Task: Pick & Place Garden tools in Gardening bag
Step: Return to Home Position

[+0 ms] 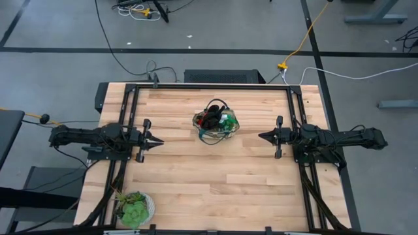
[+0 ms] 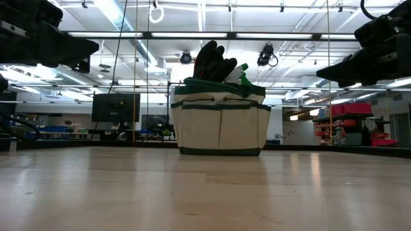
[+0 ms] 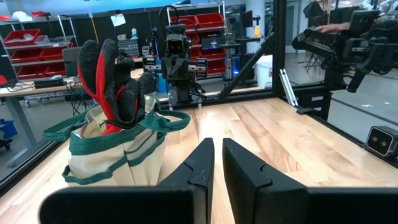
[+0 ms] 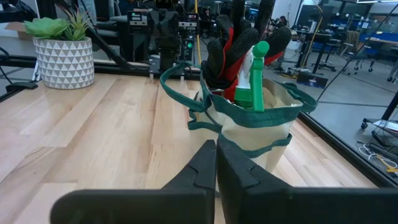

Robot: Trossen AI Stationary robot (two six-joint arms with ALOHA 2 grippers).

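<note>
From above, we saw the bag (image 1: 198, 124) at the centre of the bench (image 1: 215, 189), with the left hand (image 1: 157, 140) at frame left and the right hand (image 1: 264, 136) at frame right, both well apart from it. In the low view, gloves (image 2: 215, 61) and a spray bottle (image 2: 239, 72) stuck out of the bag, mid-frame. The left wrist view showed its fingers all but together, gripping nothing. The right wrist view showed its fingers met, empty.

Your tan, green-trimmed gardening bag (image 2: 220, 128) stood upright at the centre of the table (image 1: 196, 189); red-and-black gloves (image 3: 109, 81) and a green spray bottle (image 4: 256, 81) poked out.
</note>
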